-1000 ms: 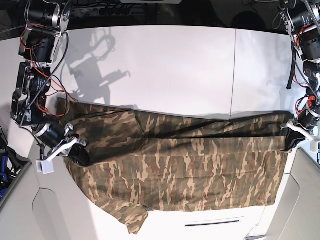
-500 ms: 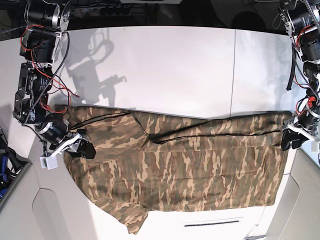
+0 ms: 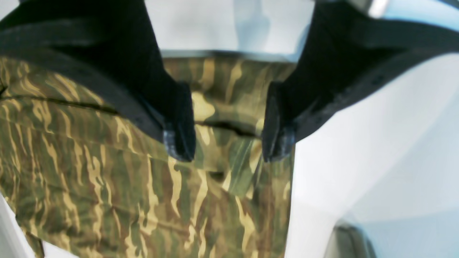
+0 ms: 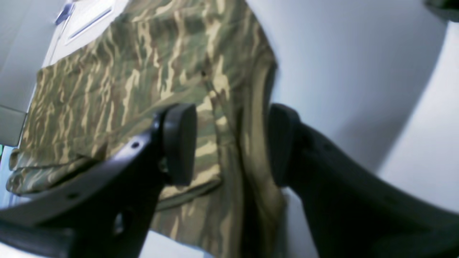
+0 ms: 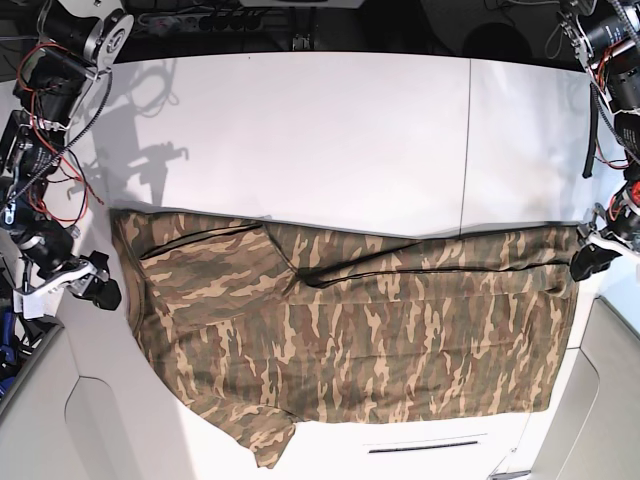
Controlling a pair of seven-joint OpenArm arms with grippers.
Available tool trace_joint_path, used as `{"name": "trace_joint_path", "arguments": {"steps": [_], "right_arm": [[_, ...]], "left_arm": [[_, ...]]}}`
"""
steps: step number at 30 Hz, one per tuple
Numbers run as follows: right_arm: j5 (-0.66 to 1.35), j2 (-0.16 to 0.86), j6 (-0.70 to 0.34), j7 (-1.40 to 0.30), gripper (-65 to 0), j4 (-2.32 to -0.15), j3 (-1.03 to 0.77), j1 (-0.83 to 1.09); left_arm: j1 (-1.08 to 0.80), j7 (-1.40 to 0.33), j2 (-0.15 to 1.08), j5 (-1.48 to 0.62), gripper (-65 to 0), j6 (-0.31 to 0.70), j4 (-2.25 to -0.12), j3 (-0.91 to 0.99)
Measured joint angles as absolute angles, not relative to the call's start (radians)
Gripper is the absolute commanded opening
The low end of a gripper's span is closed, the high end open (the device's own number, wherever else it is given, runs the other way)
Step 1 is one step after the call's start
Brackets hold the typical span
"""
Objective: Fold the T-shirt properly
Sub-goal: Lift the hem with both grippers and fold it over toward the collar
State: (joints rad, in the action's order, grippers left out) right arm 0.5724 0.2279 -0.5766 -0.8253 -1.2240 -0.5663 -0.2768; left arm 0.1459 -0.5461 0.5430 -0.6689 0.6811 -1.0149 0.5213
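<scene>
Both of my arms have drawn outward from the cloth since a moment ago; my right gripper (image 5: 100,293), which sat on the shirt's edge, now hangs just off it over bare table, and my left gripper (image 5: 588,262) has slid to the very corner of the fabric at the other end; the T-shirt (image 5: 350,320) has settled flatter, its upper fold lying down on the lower layer; it lies spread across the white table (image 5: 330,130), long side running between my two arms, one sleeve (image 5: 262,435) poking out toward the near edge; in the right wrist view my pads (image 4: 179,143) stand apart with nothing between them, the cloth lying below; in the left wrist view the fingers (image 3: 179,122) are likewise parted above the hem, gripping nothing; so both grippers are released; my worry, as a judgement, is the fold itself: the folded-over edge (image 5: 420,262) runs crooked with a dark crease near the middle, so the next fold could lock in a skewed shape; my left side is so near the table's end that a regrasp could miss the corner or catch only one layer, and an uneven pull between the arms would drag the whole shirt sideways
</scene>
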Motion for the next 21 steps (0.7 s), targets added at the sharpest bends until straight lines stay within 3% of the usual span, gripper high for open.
{"name": "trace_joint_path", "arguments": {"steps": [2, 4, 15, 19, 21], "right_arm": [[0.575, 0.239, -0.564, -0.822, -33.3, -1.224, -0.566, -0.247], [0.57, 0.246, -0.553, -0.804, -33.3, -1.224, -0.567, -0.205], [0.573, 0.185, -0.554, -0.707, -33.3, -1.221, -0.508, -0.099], [0.569, 0.182, -0.555, -0.603, -33.3, -1.178, -0.426, -0.106], [0.569, 0.183, -0.56, -0.567, -33.4, -1.139, -0.39, -0.119]], "left_arm": [[0.133, -0.543, 0.54, -0.667, -22.0, 0.681, -1.014, 0.521], [0.124, -0.536, 0.54, -0.665, -20.4, 0.681, -1.014, 0.521], [0.125, -0.4, 0.54, -0.567, -20.5, 0.658, -0.913, 0.486], [0.141, -0.365, 0.538, -0.567, -20.7, 0.642, -0.88, 0.426], [0.164, -0.363, 0.541, -0.556, -27.9, 0.586, -0.869, 0.387]]}}
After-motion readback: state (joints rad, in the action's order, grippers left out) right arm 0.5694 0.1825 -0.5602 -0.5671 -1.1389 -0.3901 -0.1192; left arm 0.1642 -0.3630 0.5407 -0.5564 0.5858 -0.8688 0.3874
